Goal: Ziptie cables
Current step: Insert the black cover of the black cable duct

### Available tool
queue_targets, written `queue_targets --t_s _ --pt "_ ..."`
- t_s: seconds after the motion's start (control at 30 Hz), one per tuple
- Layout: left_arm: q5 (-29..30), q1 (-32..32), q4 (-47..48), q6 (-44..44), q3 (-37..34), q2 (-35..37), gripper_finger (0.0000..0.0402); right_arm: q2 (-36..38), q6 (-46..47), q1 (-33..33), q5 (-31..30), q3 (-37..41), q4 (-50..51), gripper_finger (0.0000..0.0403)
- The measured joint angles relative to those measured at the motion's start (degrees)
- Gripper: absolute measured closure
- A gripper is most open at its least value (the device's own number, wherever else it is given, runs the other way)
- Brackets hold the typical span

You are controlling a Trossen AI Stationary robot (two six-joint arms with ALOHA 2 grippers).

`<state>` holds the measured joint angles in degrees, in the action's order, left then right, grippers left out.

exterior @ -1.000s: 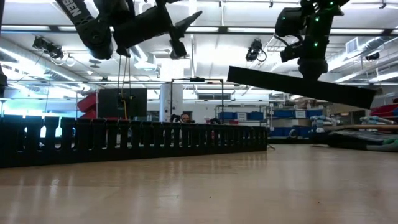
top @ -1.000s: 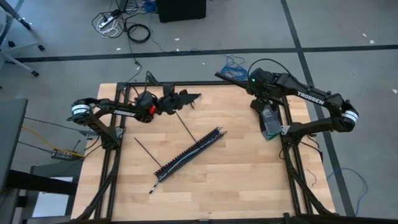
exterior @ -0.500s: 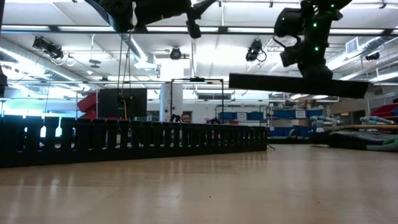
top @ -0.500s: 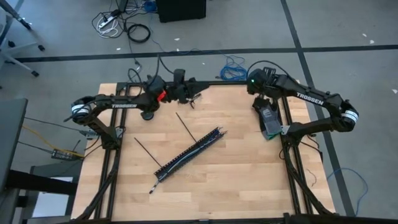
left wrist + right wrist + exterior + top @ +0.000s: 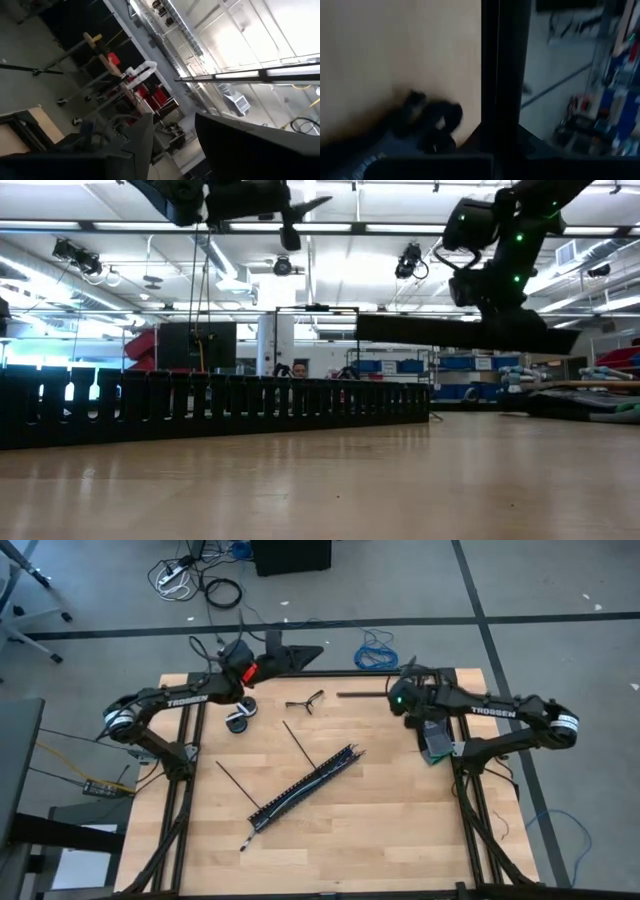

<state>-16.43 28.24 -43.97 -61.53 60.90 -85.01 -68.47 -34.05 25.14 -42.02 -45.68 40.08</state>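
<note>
Two thin black zipties (image 5: 299,744) (image 5: 232,781) lie flat on the wood. A coiled bundle of blue cable shows on the floor. My left gripper (image 5: 298,653) is open and empty. It hangs high past the table's far edge and shows at the top of the low view (image 5: 290,210). My right gripper (image 5: 393,697) hovers over the far right part of the table, shut on a wide black strip (image 5: 362,694). That strip also shows in the low view (image 5: 440,330). My right gripper holds the wide black strip near its middle, pinched between the two fingers, which slant down from the table's right. The strip is lifted clear of the table. It lies about level along the far edge, one end (image 5: 342,694) pointing toward the table's left.
A long black perforated strip (image 5: 305,784) lies slantwise in the middle of the table and stands as a low wall in the low view (image 5: 200,408). A small dark forked thing (image 5: 305,700) and a round dark thing (image 5: 238,718) lie near the far edge. Blue cable (image 5: 375,650) lies on the floor.
My left gripper has risen and swung from over the table's far part to beyond the far edge. My right gripper has turned nearly in place. It has swung the black strip from past the far edge to over the table, turning it from tilted to level.
</note>
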Motion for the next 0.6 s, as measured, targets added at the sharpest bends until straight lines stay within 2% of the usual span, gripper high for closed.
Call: queue_targets --t_s 0.23,0.33,0.47,0.6 --pt "3.78 -0.81 11.71 1.30 0.02 5.03 0.0260 -0.47 1.19 -10.57 -0.24 5.95 -14.47 0.0398" --pt "3.83 -3.30 15.97 -1.31 0.00 5.31 0.0260 -1.64 -3.75 -13.01 -0.31 10.04 -23.30 0.0398" --pt "2.95 -8.18 17.90 -11.08 -1.47 4.85 0.0260 -2.71 -13.51 -14.49 -1.65 14.07 -32.63 0.0398" --pt "1.77 -11.06 17.98 -23.18 -2.32 4.79 0.0260 -1.72 -15.55 -14.63 -5.91 16.06 -35.99 0.0398"
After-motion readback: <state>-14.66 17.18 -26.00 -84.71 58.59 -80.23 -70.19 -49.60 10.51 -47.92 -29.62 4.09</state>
